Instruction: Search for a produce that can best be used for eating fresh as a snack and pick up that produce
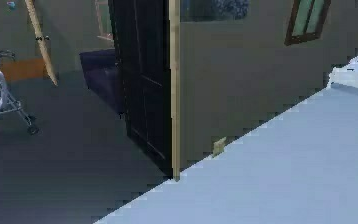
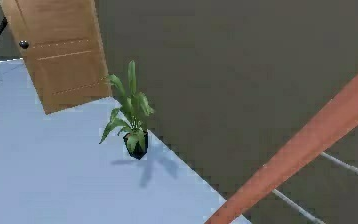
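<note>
Where the produce lies cannot be told, nor the state of the jaws. Driving on to search, the base could clip the dark door (image 1: pixel 145 70) at the forward view's centre, or brush the potted plant (image 2: pixel 133 118) left of the arm side view's centre.

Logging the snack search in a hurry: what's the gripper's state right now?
Gripper: state cannot be told from these pictures.

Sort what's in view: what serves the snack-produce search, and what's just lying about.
Job: dark door, perhaps, as a way on to search; nothing listed here is produce.
Lying about: sofa, walker, plant, wooden door, outlet.
</note>
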